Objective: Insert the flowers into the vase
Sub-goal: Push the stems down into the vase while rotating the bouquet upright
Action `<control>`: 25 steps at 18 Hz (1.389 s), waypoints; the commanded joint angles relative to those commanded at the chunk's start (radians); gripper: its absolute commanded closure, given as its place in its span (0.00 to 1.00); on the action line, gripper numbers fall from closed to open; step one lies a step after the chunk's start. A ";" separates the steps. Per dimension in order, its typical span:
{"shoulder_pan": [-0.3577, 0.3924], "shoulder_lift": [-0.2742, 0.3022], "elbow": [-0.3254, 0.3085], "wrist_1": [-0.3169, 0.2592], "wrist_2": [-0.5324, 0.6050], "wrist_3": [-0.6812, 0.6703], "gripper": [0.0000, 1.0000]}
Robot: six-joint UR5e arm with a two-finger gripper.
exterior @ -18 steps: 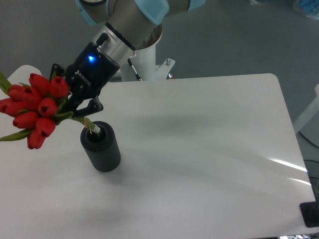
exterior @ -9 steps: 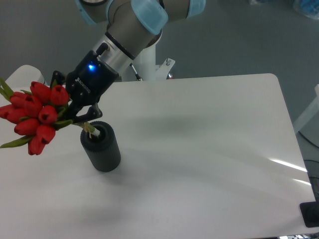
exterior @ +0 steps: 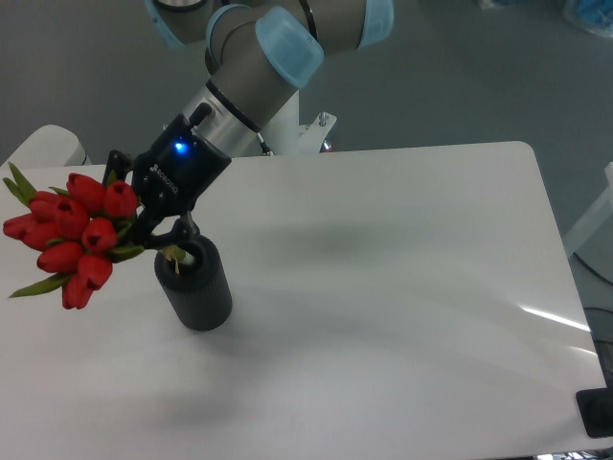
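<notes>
A smooth white table (exterior: 402, 287) with rounded corners carries one small, nearly black cylindrical vase (exterior: 194, 286) with matte sides. The arm slants down from the top toward the left, its black gripper (exterior: 153, 228) pinching the stems of the flowers (exterior: 69, 237), one tight bunch of about ten glossy red tulip buds tilted left, stem ends at the vase's round mouth
</notes>
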 joint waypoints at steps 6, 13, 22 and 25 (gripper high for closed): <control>0.012 -0.017 -0.018 0.000 -0.009 -0.002 0.69; 0.049 -0.021 -0.043 0.000 -0.080 0.000 0.70; 0.051 -0.055 -0.066 0.000 -0.083 0.055 0.70; 0.052 -0.057 -0.078 0.000 -0.092 0.089 0.70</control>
